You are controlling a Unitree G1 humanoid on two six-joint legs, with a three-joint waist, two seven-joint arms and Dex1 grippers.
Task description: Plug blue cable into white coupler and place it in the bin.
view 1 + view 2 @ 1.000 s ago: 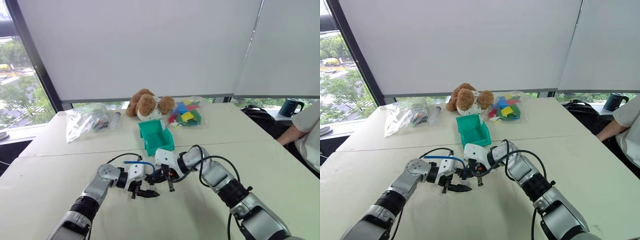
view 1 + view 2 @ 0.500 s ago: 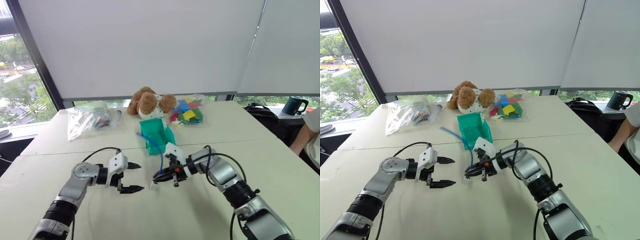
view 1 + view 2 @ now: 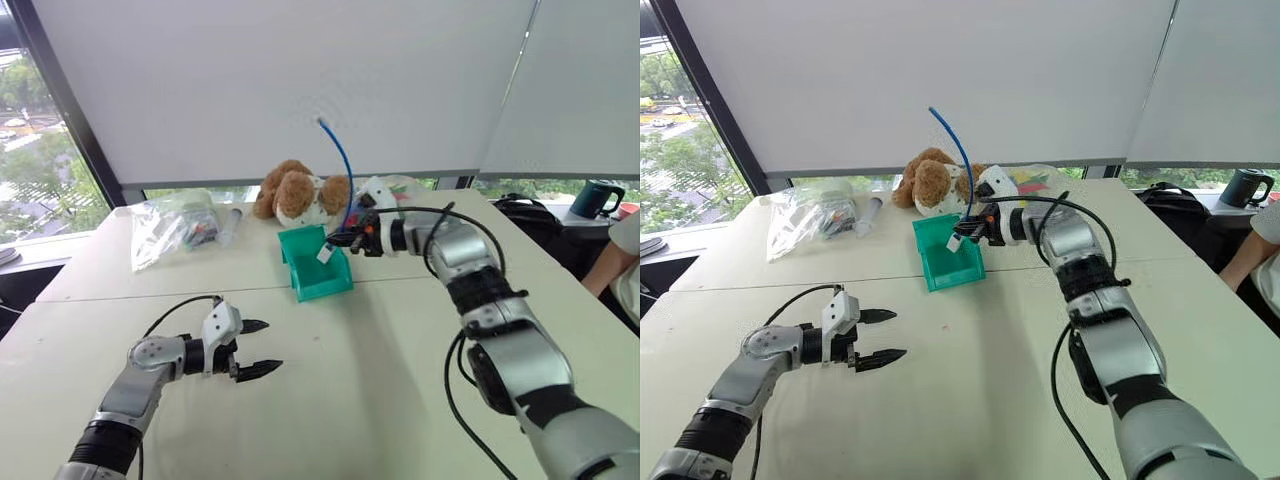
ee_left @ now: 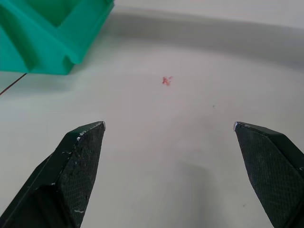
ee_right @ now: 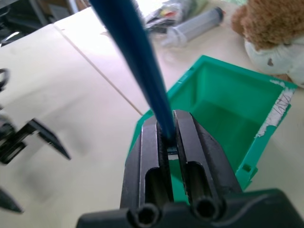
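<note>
Right pincer (image 3: pixel 962 234) clamped on blue cable (image 3: pixel 958 160), white coupler (image 3: pixel 954 243) dangling over bin (image 3: pixel 945 262); lower inside before releasing; left pincer (image 3: pixel 882 335) apart, idle near bin.

Soft window daylight, faint shadows

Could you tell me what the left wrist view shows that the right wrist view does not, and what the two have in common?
Left wrist view: a small red mark on the table.

Right wrist view: the right gripper shut on the blue cable, a plush toy, a syringe and the bin's hollow inside.

Both: the left gripper, the bin and the pale table.
</note>
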